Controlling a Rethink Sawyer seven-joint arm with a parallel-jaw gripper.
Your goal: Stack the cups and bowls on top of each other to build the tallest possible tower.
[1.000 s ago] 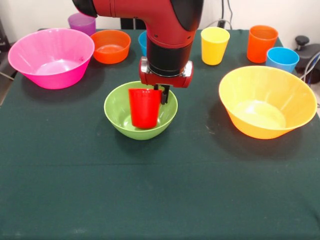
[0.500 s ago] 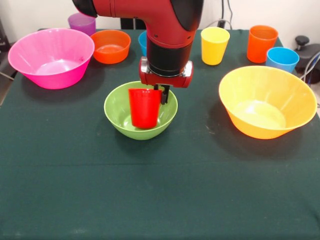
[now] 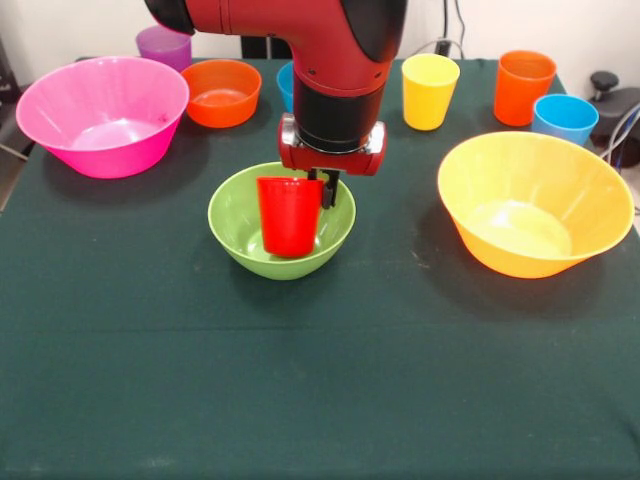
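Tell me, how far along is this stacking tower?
Barely begun. The red cup sits upright in the green bowl, with the gripper at its rim; whether it grips I cannot tell. Left standing alone: pink bowl, yellow-orange bowl, orange bowl, yellow cup, orange cup, light blue cup, purple cup.

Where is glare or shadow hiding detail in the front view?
Front view: soft glare on the floors of the pink bowl and yellow bowl; the arm shades the green bowl's far rim; the end effector is dark beside the red cup.
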